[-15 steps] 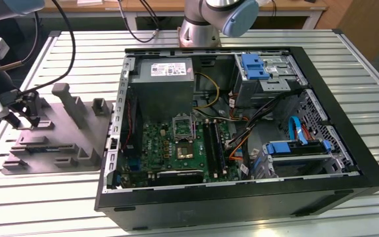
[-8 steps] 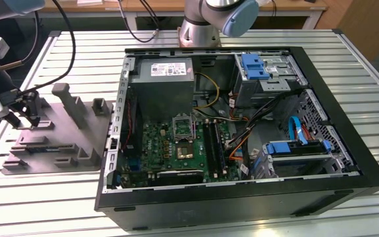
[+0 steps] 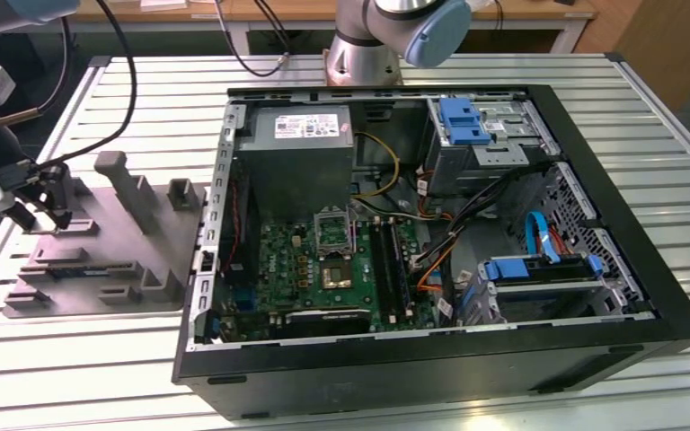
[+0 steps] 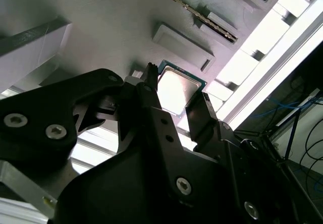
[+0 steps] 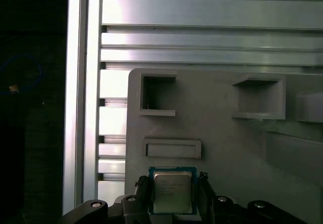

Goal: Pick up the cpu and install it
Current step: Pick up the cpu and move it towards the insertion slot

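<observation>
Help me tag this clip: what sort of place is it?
Probably a robotics lab bench for PC assembly: an open computer case on a slatted aluminium table, a grey fixture tray, and the gripper at the cpu.

The cpu (image 5: 172,193) is silvery-grey with a blue-green rim; the tray (image 5: 227,148) beneath it is plain grey, the gripper (image 5: 172,189) black.

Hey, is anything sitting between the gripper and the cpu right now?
Nothing visible. In the first wrist view the cpu sits right at the gripper, over the grey holder plate, with no object between them.
</observation>
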You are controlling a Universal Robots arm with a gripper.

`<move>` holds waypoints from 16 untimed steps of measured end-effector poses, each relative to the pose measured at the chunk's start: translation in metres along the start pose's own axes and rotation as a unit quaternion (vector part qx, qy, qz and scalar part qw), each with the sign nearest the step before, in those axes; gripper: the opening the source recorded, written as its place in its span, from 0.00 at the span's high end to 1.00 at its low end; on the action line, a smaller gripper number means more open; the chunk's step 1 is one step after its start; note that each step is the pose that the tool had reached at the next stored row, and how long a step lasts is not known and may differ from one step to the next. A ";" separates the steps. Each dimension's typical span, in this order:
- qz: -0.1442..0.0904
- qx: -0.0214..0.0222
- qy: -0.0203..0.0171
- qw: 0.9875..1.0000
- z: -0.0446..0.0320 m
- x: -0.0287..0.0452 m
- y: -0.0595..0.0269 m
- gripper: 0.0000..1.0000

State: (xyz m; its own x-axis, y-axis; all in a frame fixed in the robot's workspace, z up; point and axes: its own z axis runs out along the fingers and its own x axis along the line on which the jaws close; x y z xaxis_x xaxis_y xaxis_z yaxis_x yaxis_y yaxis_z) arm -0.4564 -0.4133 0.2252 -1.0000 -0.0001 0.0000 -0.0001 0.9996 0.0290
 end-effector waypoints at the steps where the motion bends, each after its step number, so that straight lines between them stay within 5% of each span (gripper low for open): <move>1: 0.000 0.000 0.000 1.000 -0.0003 0.0000 0.0000 0.53; 16: 0.000 0.000 0.000 1.000 -0.0015 0.0000 0.0000 0.53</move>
State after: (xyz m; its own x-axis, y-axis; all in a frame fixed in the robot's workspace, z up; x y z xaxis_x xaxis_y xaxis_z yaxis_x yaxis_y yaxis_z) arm -0.4564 -0.4133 0.2267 -1.0000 0.0000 0.0000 0.0000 0.9996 0.0290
